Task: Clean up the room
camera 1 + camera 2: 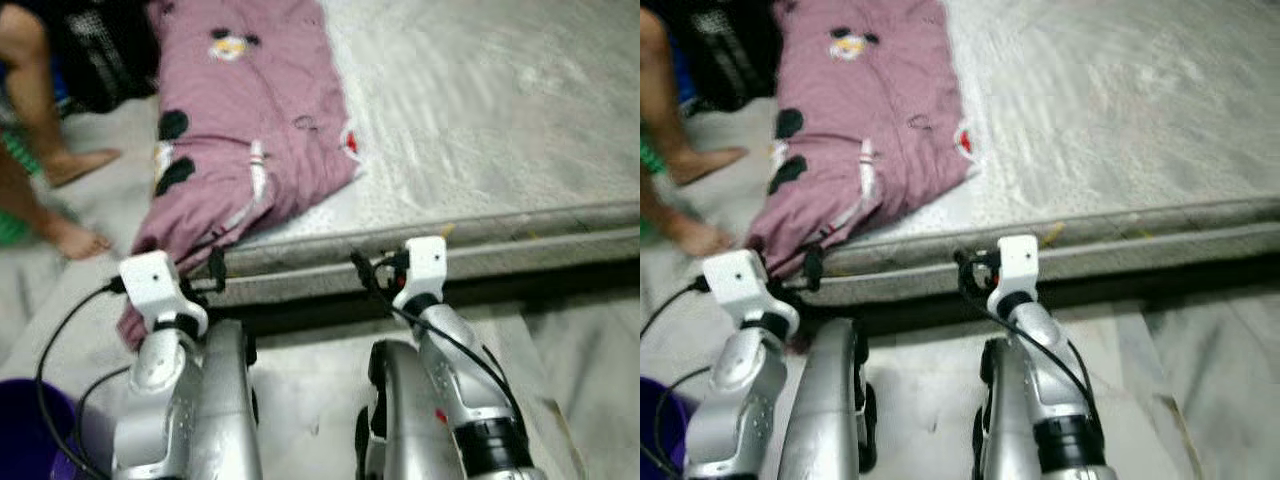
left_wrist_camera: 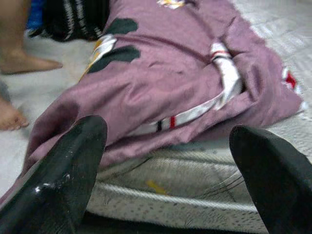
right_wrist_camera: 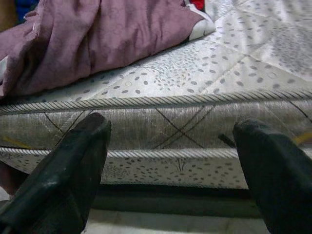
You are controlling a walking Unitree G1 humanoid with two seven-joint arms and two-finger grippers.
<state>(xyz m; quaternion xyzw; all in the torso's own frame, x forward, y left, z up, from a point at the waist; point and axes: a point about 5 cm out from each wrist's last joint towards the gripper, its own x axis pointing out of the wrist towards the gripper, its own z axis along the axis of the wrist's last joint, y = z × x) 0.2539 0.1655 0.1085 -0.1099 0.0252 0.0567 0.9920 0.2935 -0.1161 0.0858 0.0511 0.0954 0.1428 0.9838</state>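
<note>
Before robot, crumpled mauve cartoon-print blanket (image 1: 250, 110) lies on grey quilted mattress (image 1: 480, 130), corner trailing over edge. Left gripper (image 2: 165, 161) and right gripper (image 3: 170, 161) both released, empty. Advise grabbing thick fold, not trailing corner.

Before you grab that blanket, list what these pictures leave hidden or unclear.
- Pink blanket: its far end is cut off by the top edge of the eye views.
- Person's legs: cut off by the left edge; the rest of the person is out of frame.
- Purple bin: cut by the corner, contents unseen.
- Under the mattress: dark gap, nothing readable.
- Left gripper and right gripper: both open, finger bases cropped in the wrist views.
</note>
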